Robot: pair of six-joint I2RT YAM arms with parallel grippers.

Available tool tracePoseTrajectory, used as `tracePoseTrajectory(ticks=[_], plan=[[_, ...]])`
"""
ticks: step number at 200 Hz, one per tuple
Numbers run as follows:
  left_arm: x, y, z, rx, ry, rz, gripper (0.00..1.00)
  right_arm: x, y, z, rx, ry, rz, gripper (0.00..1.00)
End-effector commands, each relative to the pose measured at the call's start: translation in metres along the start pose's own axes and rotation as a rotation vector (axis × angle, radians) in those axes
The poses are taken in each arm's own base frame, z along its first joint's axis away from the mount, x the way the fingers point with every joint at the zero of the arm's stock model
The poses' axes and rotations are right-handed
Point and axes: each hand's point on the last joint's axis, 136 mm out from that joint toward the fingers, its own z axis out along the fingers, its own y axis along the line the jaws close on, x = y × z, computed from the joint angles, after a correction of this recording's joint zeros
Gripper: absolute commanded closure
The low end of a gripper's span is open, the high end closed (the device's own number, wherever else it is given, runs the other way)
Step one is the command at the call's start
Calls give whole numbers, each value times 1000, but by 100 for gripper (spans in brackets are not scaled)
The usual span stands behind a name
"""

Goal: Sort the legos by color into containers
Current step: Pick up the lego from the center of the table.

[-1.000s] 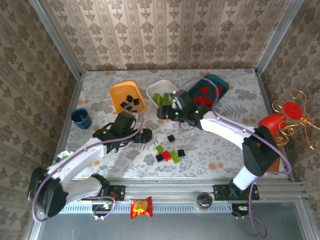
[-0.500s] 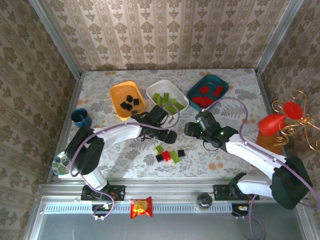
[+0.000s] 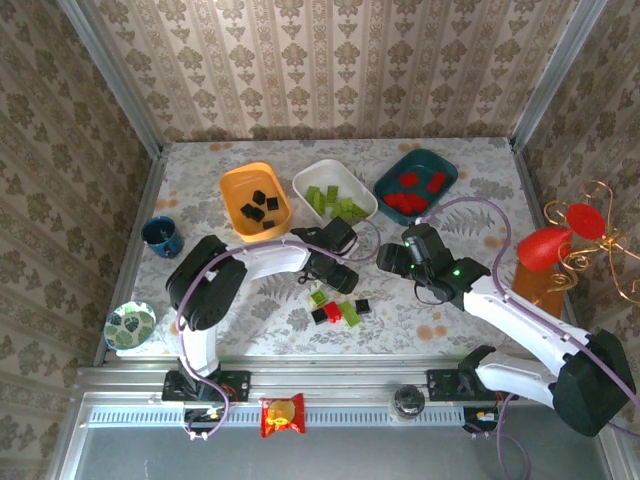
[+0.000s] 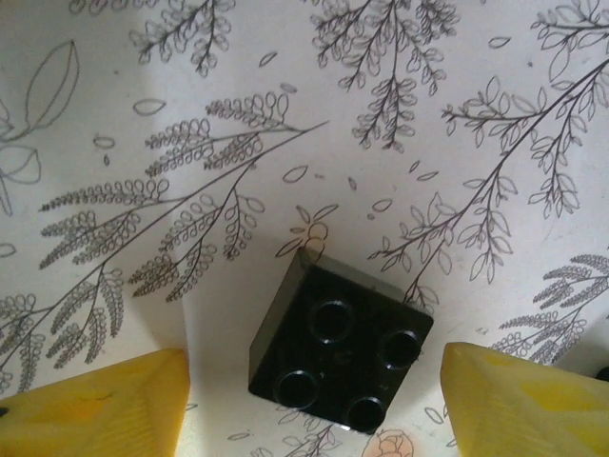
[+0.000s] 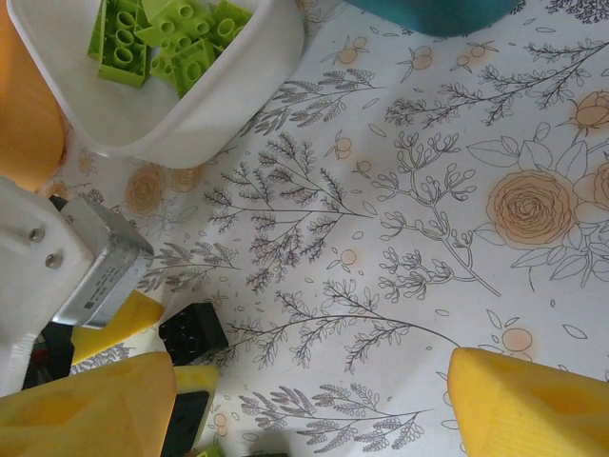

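Black brick (image 4: pixel 340 347) lies studs-up on table (image 4: pixel 190 143), near side of white tub (image 5: pixel 219 86). Left gripper (image 4: pixel 309 405) straddles it, part-open, not touching. Judged light, rigid, slick: pinch opposite side walls. Right gripper (image 5: pixel 309 409) wide open, empty.

left arm (image 3: pixel 265 262): folded, forearm reaching right, ending just nearer than the white tub (image 3: pixel 302 183) | left gripper (image 3: pixel 338 270): pointing down, jaws parted, gripping nothing | right arm (image 3: pixel 520 318): stretched left | right gripper (image 3: pixel 392 258): near-right of that tub, jaws wide apart
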Motion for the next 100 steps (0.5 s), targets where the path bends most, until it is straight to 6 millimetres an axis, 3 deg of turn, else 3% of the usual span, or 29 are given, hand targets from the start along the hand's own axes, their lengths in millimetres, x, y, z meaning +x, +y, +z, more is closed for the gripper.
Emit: tracePoseTrajectory(ticks=[1, 20, 51, 80, 100], plan=[[-2, -1, 8, -24, 3, 51, 34, 1, -16, -3, 54, -15, 16, 23], [-4, -3, 11, -15, -9, 55, 39, 0, -17, -4, 54, -20, 21, 23], [-2, -1, 10, -24, -10, 43, 58, 0, -18, -5, 53, -20, 24, 22], [-2, 6, -4, -56, -48, 13, 64, 0, -18, -5, 49, -22, 25, 22], [-5, 19, -25, -91, -97, -33, 66, -1, -16, -5, 40, -23, 27, 22]])
